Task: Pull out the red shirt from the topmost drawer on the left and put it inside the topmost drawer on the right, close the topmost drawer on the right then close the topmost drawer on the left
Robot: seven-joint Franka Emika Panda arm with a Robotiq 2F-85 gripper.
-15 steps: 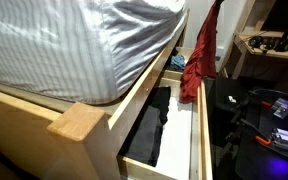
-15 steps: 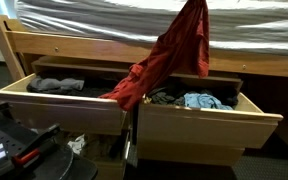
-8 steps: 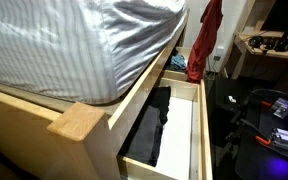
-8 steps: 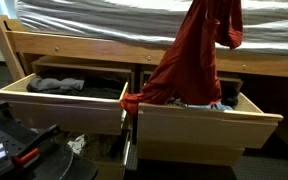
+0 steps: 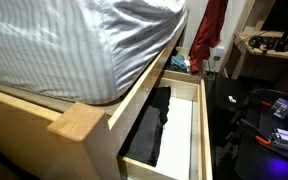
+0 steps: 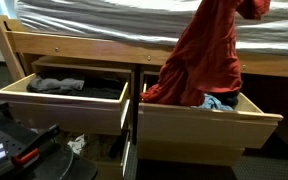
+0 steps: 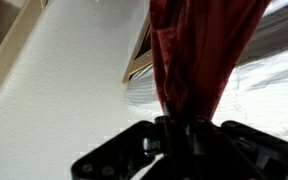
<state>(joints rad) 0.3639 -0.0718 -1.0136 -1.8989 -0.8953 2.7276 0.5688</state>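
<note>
The red shirt hangs from above, its lower end trailing into the open right top drawer. It also shows in an exterior view and in the wrist view. My gripper is shut on the top of the shirt; it is out of frame in both exterior views. The left top drawer stands open with dark and grey clothes in it. In an exterior view the near open drawer holds a black garment.
The bed with a striped grey mattress sits above the drawers. The right drawer holds blue clothes. A desk with gear and robot equipment stand near the bed. Dark equipment sits at the lower left.
The red shirt has moved right, away from the left drawer, and now hangs fully over the right drawer. Both drawers stay open.
</note>
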